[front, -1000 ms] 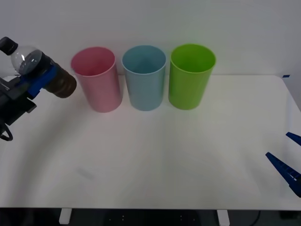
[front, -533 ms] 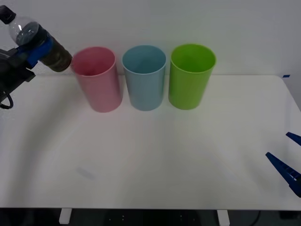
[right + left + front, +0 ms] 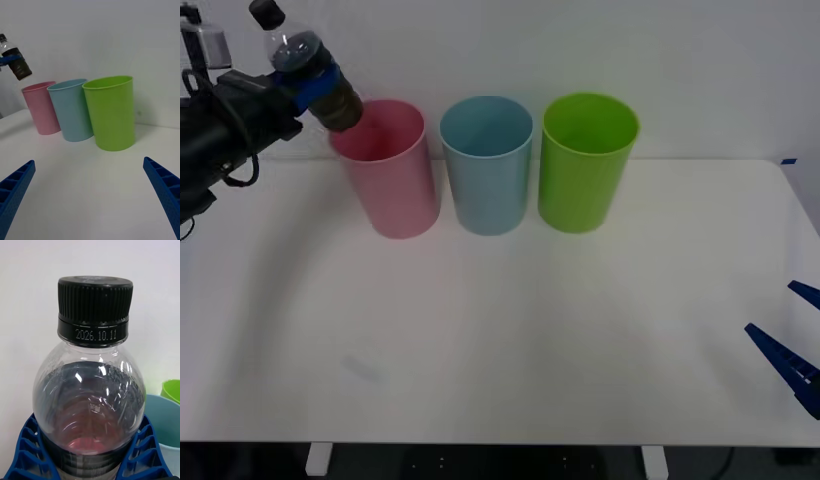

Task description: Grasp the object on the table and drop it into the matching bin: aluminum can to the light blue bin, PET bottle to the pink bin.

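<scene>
PET bottle (image 3: pixel 308 68): tilted in the air, black cap up, dark base over the pink bin's ten o'clock rim.
Left gripper (image 3: pixel 310 85): blue fingers clamped round the bottle's middle.
Pink bin (image 3: pixel 388 170): upright on the table (image 3: pixel 510 340), light blue bin (image 3: pixel 486 165) just beside it at three o'clock.
Right gripper (image 3: pixel 792 335): fingers spread wide, low at the table's four o'clock edge.
</scene>
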Controlling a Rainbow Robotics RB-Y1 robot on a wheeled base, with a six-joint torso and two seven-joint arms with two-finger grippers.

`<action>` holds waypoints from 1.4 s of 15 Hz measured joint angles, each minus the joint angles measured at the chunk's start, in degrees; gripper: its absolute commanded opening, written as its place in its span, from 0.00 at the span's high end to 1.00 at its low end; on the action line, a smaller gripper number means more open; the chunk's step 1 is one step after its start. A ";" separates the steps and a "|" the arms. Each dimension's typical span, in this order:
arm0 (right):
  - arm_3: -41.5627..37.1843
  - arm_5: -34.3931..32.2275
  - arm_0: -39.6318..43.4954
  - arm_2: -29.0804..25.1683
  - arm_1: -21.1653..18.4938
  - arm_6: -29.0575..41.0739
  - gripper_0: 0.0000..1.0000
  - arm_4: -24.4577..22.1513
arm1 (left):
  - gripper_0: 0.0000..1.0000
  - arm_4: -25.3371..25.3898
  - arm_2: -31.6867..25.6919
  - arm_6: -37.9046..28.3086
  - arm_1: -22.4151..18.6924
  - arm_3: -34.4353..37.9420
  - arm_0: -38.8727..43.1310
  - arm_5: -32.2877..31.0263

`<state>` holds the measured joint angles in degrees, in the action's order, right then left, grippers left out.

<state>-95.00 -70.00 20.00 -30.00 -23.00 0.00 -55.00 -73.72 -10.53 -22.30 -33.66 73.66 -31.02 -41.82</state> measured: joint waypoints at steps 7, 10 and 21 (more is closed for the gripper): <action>0.00 0.00 0.00 0.00 0.00 0.00 0.00 0.00 | 0.76 -0.90 4.61 2.34 0.16 -8.96 -8.08 0.12; 0.00 0.00 0.00 0.00 0.00 0.00 0.00 0.00 | 0.00 -0.61 4.73 2.99 0.29 -8.98 -8.09 0.03; 0.00 0.00 0.00 0.00 0.00 0.00 0.00 0.00 | 0.00 8.14 3.69 4.13 0.27 -3.16 0.48 -1.48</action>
<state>-95.00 -70.00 20.00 -30.00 -23.00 0.00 -55.00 -65.58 -6.84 -18.18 -33.40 70.51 -30.54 -43.30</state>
